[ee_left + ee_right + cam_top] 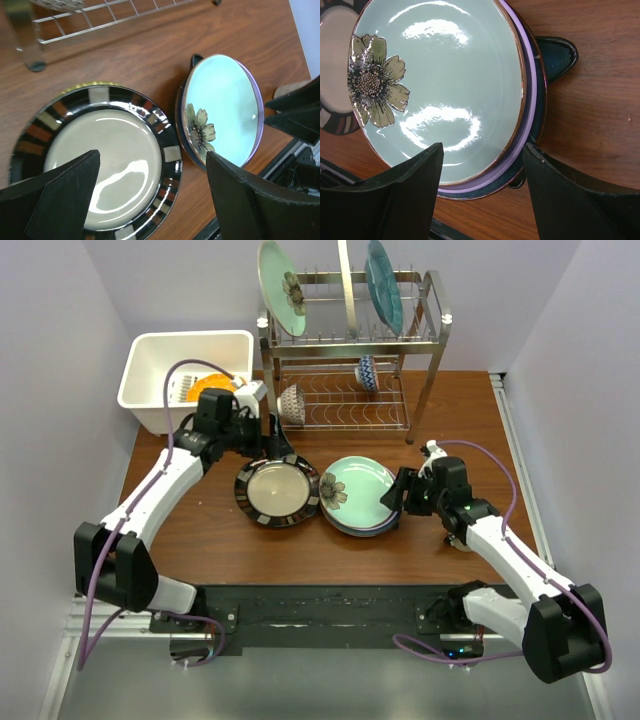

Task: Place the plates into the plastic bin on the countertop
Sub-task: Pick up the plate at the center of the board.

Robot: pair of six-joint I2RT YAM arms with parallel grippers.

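- Well, my left claw [152,155] hangs with fingers spread wide and empty, and the striped plate [277,490] lies directly beneath it.
- I'd get one finger under the rim and the other on top, then squeeze slowly, because the glaze looks slippery.
- My right claw [484,147] is apart too, facing the near edge of the green plate [440,80], which is stacked on a lavender plate [532,90] and a blue plate [560,52].
- Beyond my left claw, to its left, sits the bin [150,350].
- My arm hides part of the bin floor, so only an orange plate [212,387] and a white slotted item show inside.
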